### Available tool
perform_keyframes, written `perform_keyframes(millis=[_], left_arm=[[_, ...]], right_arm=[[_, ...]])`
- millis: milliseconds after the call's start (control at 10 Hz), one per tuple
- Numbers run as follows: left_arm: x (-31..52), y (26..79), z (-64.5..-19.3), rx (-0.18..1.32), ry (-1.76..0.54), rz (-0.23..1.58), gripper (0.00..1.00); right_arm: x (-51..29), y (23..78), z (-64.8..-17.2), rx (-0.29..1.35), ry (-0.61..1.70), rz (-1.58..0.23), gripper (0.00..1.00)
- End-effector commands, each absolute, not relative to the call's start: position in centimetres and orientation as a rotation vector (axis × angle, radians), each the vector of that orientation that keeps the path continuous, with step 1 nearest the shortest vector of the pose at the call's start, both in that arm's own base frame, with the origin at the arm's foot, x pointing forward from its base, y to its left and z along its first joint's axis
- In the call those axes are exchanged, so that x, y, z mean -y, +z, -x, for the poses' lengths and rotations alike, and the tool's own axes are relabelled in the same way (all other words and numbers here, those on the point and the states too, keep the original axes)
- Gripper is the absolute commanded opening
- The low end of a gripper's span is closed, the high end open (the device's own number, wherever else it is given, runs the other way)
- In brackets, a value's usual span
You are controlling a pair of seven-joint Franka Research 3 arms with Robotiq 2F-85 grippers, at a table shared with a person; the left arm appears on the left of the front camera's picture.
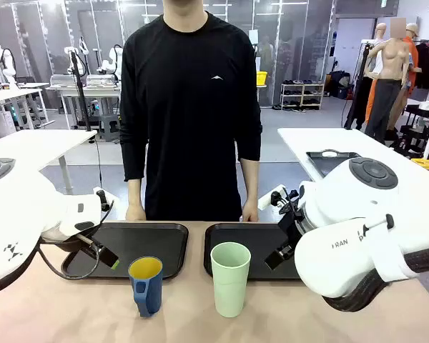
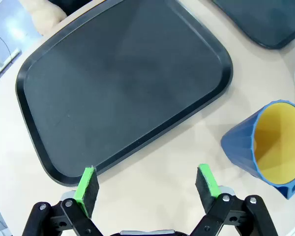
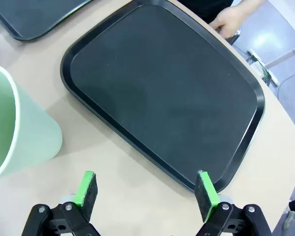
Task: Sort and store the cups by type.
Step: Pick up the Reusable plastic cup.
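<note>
The blue mug [image 1: 146, 284] stands on the surface [image 1: 71, 314] just before the left tray [image 1: 157, 239], and the green tumbler [image 1: 229, 278] just before the right tray [image 1: 249, 234], both upright. The left fingers [image 2: 88, 184] and right fingers [image 3: 87, 189] hang spread apart, empty, near the trays' front edges.

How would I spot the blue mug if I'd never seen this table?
Find the tan table in front of the standing person. In front of its left black tray, nearer the camera, stands the blue mug. Unlike the taller pale green tumbler beside it, it has a handle and a yellow inside.
</note>
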State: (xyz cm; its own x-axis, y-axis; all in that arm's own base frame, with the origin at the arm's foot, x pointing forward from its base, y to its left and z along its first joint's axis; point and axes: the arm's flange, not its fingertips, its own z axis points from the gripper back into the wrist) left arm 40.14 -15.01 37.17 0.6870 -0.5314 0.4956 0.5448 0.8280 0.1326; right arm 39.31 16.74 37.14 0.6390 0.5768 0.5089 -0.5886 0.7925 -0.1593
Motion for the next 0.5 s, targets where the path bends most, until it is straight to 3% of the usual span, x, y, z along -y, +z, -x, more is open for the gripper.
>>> perform_keyframes(millis=[0, 400], left_arm=[[15.03, 37.17, -40.14, 0.547, -0.603, 0.026, 1.00], [15.03, 37.17, -40.14, 0.547, -0.603, 0.026, 1.00]], right_arm=[[-16.74, 37.14, -39.31, 0.573, 0.665, -0.022, 1.00], [-16.74, 37.14, -39.31, 0.573, 0.665, -0.022, 1.00]])
